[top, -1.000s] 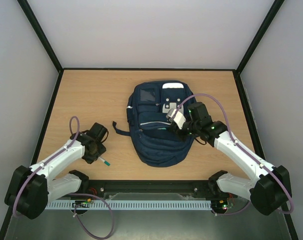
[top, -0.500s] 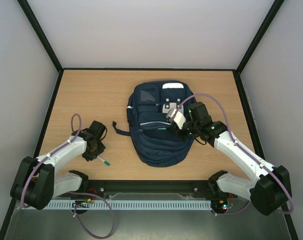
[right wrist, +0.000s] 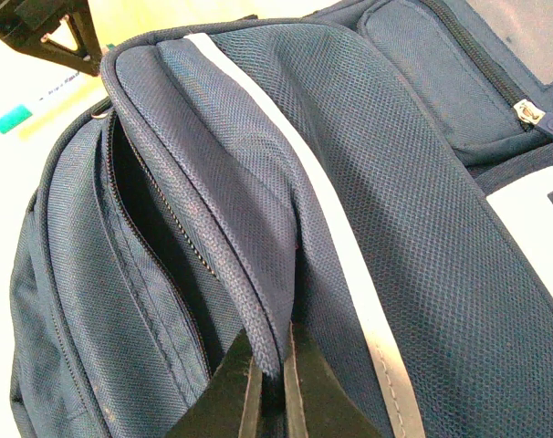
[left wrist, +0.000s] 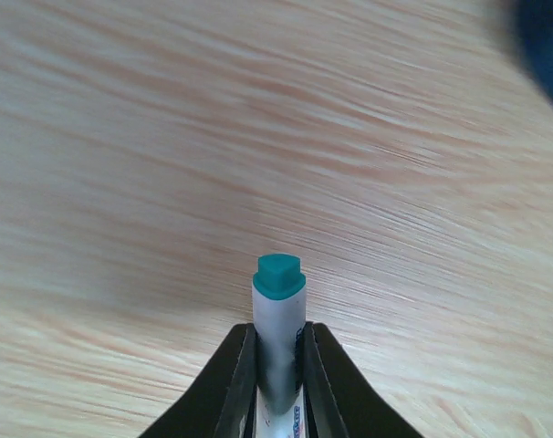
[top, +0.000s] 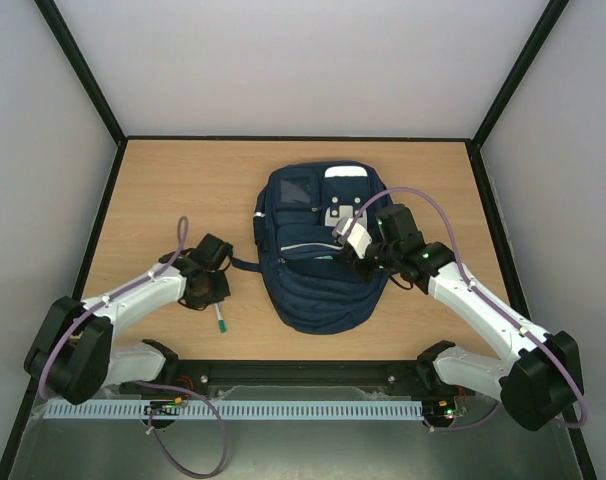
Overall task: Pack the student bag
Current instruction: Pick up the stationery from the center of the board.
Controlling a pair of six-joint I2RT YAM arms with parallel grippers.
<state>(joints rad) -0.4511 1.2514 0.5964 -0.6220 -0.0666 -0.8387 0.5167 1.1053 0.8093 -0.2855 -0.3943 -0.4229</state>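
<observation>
Teal-capped and white, the pen [left wrist: 278, 297] sits pinched between the narrowed jaws of my left hand [left wrist: 278, 339], over the wooden worktop [left wrist: 121, 137]. My right hand [right wrist: 271, 354] is clamped tight on a raised fold of the bag [right wrist: 368, 182], beside an unzipped front pocket. From above I see the navy bag lying flat mid-worktop, just right of the left hand.

The student bag [top: 318, 285] fills the middle of the table [top: 163, 190]; bare wood lies free to its left, behind it and along its right. Its strap [top: 241, 263] juts out toward the left pincer [left wrist: 277, 338]. The right pincer [right wrist: 270, 351], pinching a pocket flap [right wrist: 258, 182], crowds the bag's right side, leaving a dark gap [right wrist: 153, 242] open beneath.
</observation>
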